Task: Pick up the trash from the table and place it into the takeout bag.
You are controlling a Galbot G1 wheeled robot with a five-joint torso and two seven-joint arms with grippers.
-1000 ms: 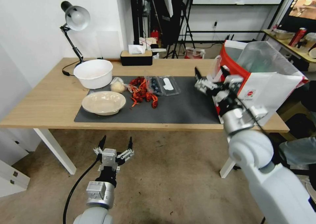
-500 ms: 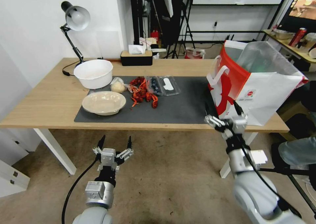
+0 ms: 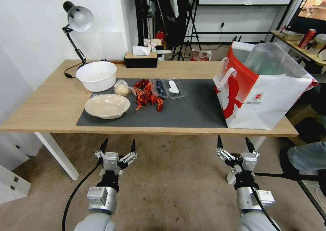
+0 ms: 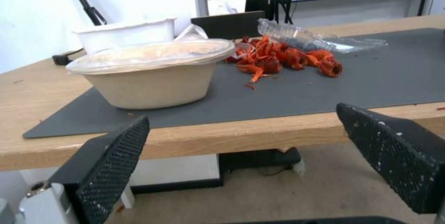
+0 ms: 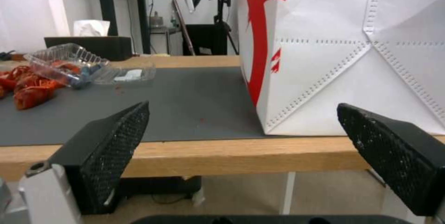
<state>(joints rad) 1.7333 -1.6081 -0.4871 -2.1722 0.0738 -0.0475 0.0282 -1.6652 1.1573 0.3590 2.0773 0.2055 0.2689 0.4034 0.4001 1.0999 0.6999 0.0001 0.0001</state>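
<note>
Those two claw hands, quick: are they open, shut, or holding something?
Left gripper: open, empty, below the light-wood table's front edge.
Right gripper: open, empty, below the table's edge.

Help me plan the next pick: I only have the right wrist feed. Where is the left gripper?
Observer: The left gripper hangs open below the table's front edge, as does the right gripper.
Operator: What trash lies nearest it?
Observer: A shallow beige dish, on the mat's near left corner.
Operator: Anything behind the dish?
Observer: A small bagged beige lump, beside a white bowl.
</note>
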